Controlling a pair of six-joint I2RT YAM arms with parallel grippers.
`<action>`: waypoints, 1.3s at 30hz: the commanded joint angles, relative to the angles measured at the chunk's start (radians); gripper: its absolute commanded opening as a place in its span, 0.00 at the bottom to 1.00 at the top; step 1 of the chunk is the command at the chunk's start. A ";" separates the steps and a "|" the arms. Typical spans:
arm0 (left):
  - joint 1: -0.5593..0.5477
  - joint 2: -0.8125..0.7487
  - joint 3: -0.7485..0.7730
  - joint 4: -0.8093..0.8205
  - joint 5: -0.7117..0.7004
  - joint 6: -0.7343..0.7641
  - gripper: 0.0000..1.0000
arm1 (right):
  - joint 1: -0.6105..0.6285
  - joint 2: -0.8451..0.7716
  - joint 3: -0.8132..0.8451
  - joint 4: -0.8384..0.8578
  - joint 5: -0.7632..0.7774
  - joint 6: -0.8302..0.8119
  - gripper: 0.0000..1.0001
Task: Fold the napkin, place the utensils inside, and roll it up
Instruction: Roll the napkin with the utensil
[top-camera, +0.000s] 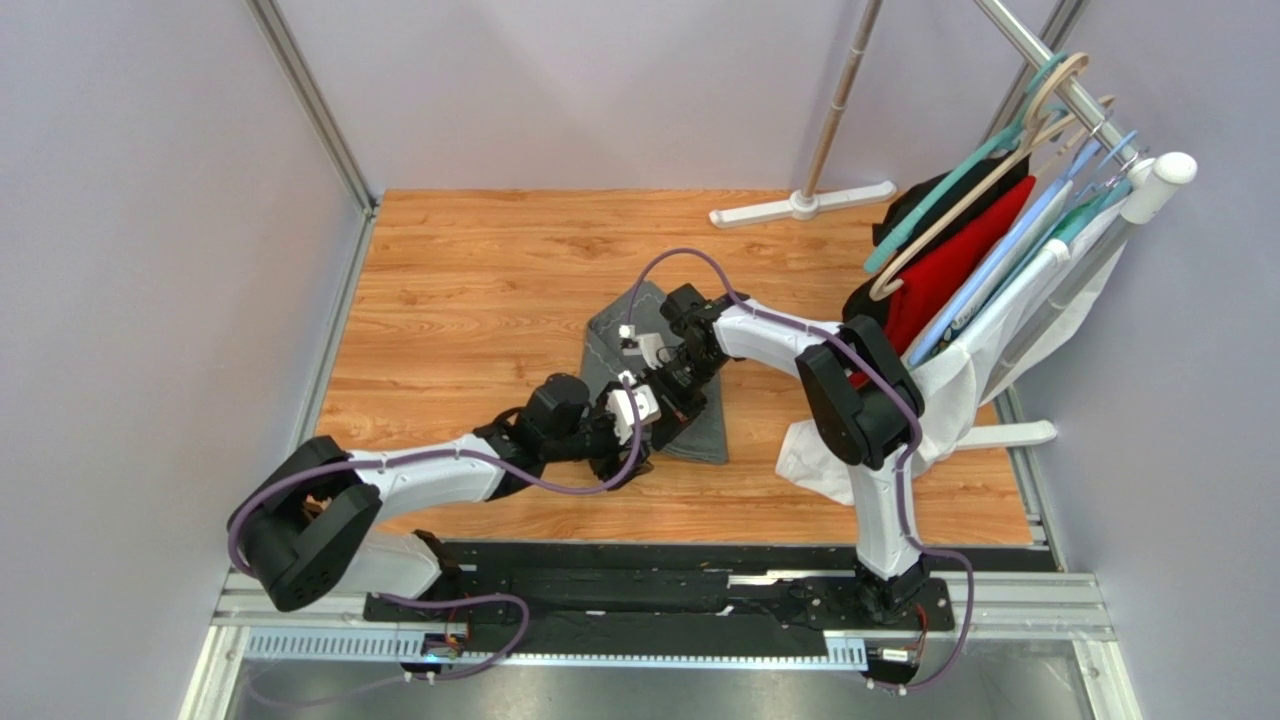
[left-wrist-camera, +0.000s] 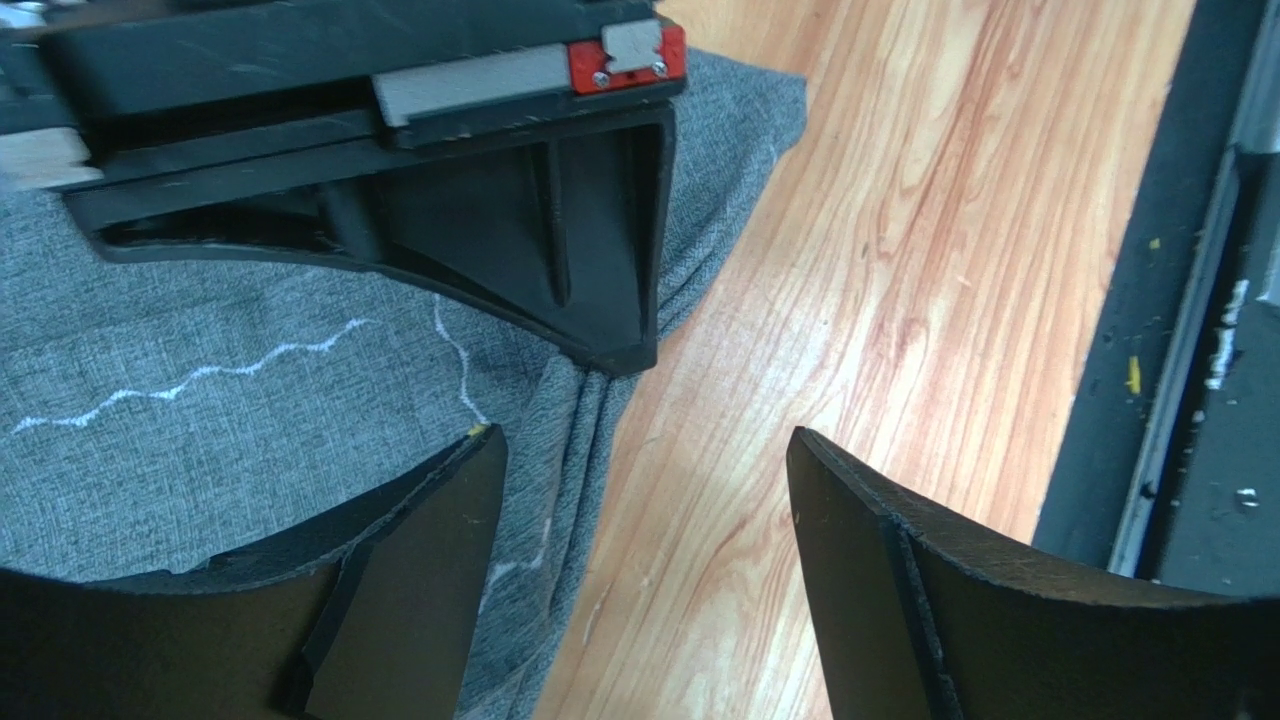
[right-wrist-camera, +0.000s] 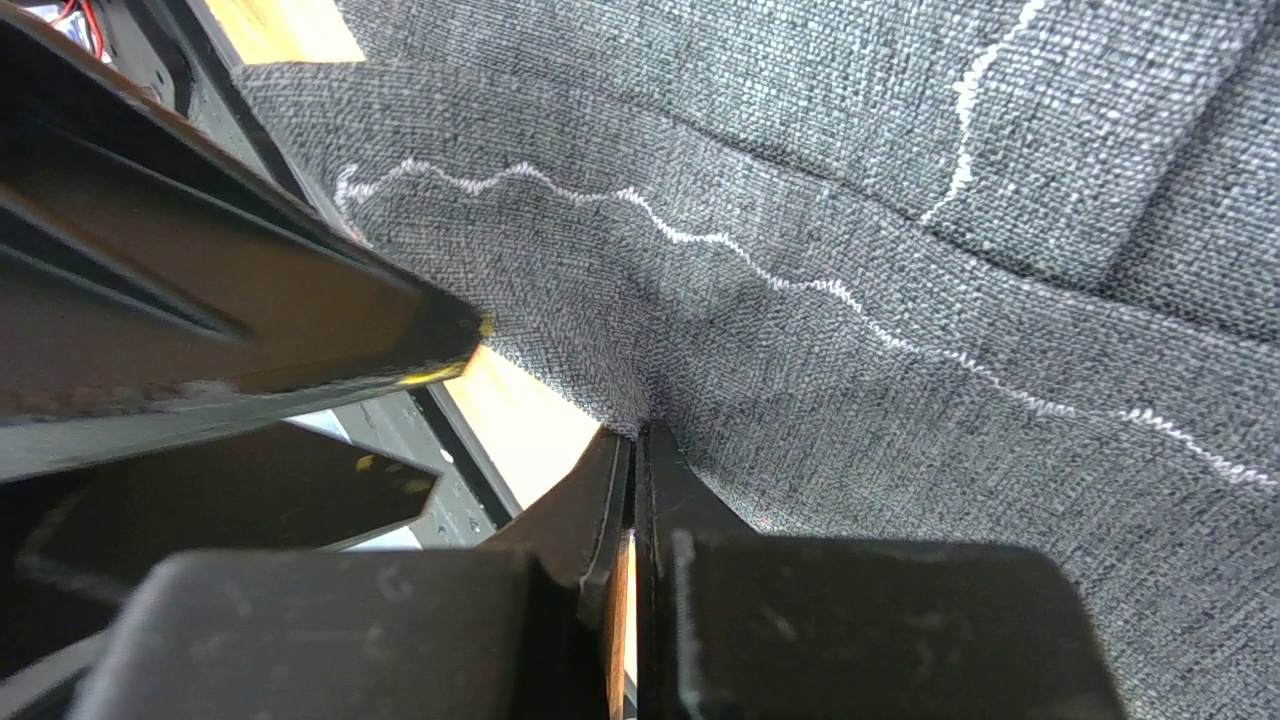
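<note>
Our left claw (left-wrist-camera: 643, 450) stands with its jaws well apart, straddling the folded edge of the napkin (left-wrist-camera: 226, 420). One finger (left-wrist-camera: 428, 555) hangs over the grey cloth, the other over bare wood of the table (left-wrist-camera: 917, 225). Our right claw (right-wrist-camera: 637, 432) is closed tight and the cloth puckers into its tip, so we read it as pinching the napkin at that same edge, just ahead of the left claw.

From above, the napkin lies mid-table, partly folded, with both claws meeting over its near part. What the next move turns on is how the stacked edge lies. It runs lengthwise away from the left claw, up through the gap, but it hugs the cloth-side finger instead of sitting centred.

We judge that a clean grip calls for the left claw to shift a little toward the cloth and come down before closing, since the layers lie flat on the wood. Both arms are at the edge, and the left is the free one. We see no utensils in any view; they may be hidden under arms or cloth.
</note>
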 joint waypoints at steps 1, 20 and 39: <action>-0.055 0.047 0.059 -0.008 -0.132 0.070 0.76 | -0.007 -0.026 0.034 -0.019 -0.037 -0.026 0.00; -0.153 0.134 0.105 -0.047 -0.362 0.124 0.58 | -0.009 -0.022 0.029 -0.008 -0.060 -0.032 0.00; -0.167 0.234 0.185 -0.140 -0.405 0.089 0.00 | -0.016 -0.032 0.029 0.001 -0.060 -0.016 0.00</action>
